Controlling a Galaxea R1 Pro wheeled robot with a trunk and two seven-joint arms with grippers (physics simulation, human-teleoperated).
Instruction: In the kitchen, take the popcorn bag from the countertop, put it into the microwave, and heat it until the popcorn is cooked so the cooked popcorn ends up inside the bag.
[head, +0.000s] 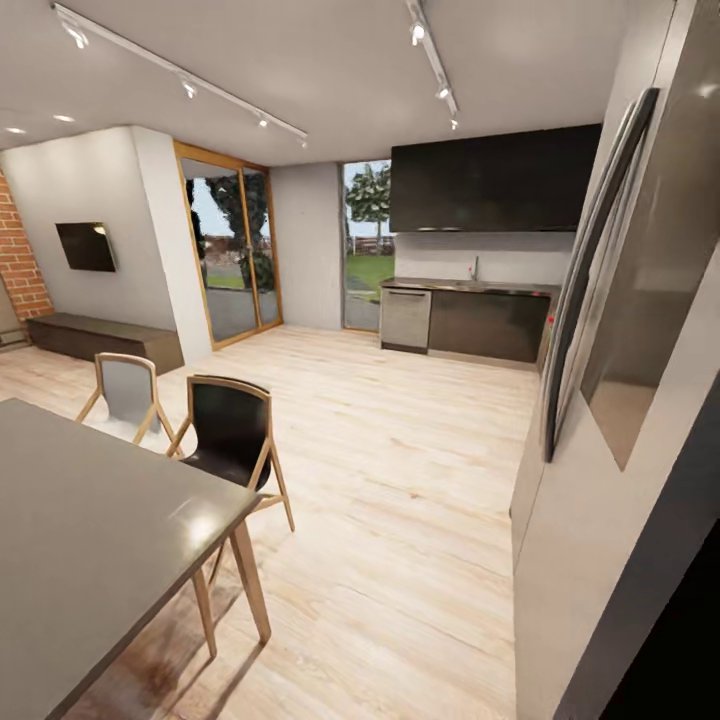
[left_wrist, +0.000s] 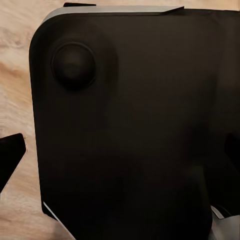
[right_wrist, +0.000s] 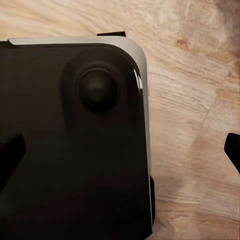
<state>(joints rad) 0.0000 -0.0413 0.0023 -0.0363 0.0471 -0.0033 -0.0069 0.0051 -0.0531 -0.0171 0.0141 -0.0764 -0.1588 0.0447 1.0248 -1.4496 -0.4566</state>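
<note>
The popcorn bag, the popcorn and the microwave are out of view. Far across the room, the grey steel countertop (head: 470, 287) runs along the back wall above dark cabinet fronts, with a tap on it. My left gripper (left_wrist: 120, 150) hangs open over my own black base (left_wrist: 130, 125), one dark fingertip (left_wrist: 10, 155) over the wooden floor. My right gripper (right_wrist: 120, 152) is open too, its fingertips (right_wrist: 10, 155) at the picture's two sides, with nothing between them.
A dark dining table (head: 90, 520) with a black chair (head: 232, 430) and a grey chair (head: 127, 390) stands at the near left. A tall steel fridge front (head: 640, 300) lines the right. Bare wooden floor (head: 400, 470) stretches toward the kitchen and a steel dishwasher (head: 406, 318).
</note>
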